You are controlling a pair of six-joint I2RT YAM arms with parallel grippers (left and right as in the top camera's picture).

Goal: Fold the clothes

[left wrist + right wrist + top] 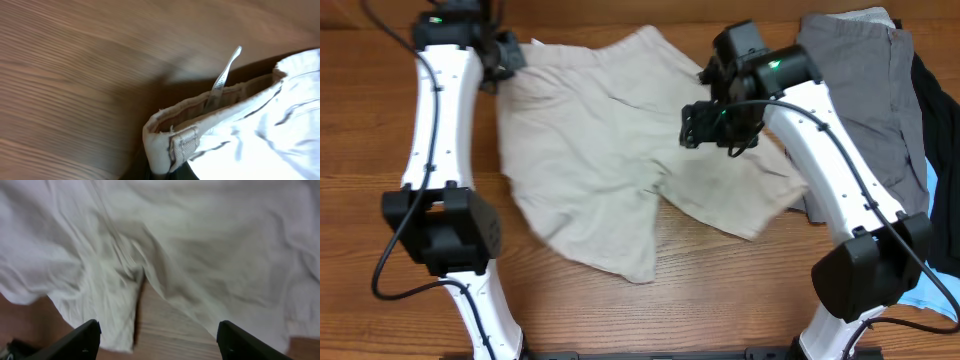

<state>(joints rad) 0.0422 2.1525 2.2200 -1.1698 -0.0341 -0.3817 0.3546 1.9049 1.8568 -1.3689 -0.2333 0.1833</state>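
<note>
**Limp, light shorts: the waistband is the place to hold**

Nearest to the robot, the two leg hems of the shorts (610,170) lie on the table (380,200). They are a little crumpled, and a wedge of bare wood shows between the legs. The cloth looks thin and soft. I judge it light and without stiffness, so it will sag and trail behind any corner that is lifted, and it may slide on the smooth wood. At the near right, beside the base of the right arm, a piece of a blue garment (930,295) shows.

Further in, the right gripper (159,327) hovers over the crotch. Its jaws stand wide apart and hold nothing.

Farthest, at the left corner, the left gripper (505,58) is clamped on the waistband (220,107), just beside a belt loop (184,142). This seems a good hold, because the band is thicker and made of several layers, so it should slip less than plain cloth. For the right gripper, the other waistband corner or a hem looks better than the single-layer middle, which would probably only bunch up. Grey shorts (860,90) and a black garment (938,110) lie at the far right, just beside the beige pair.
</note>
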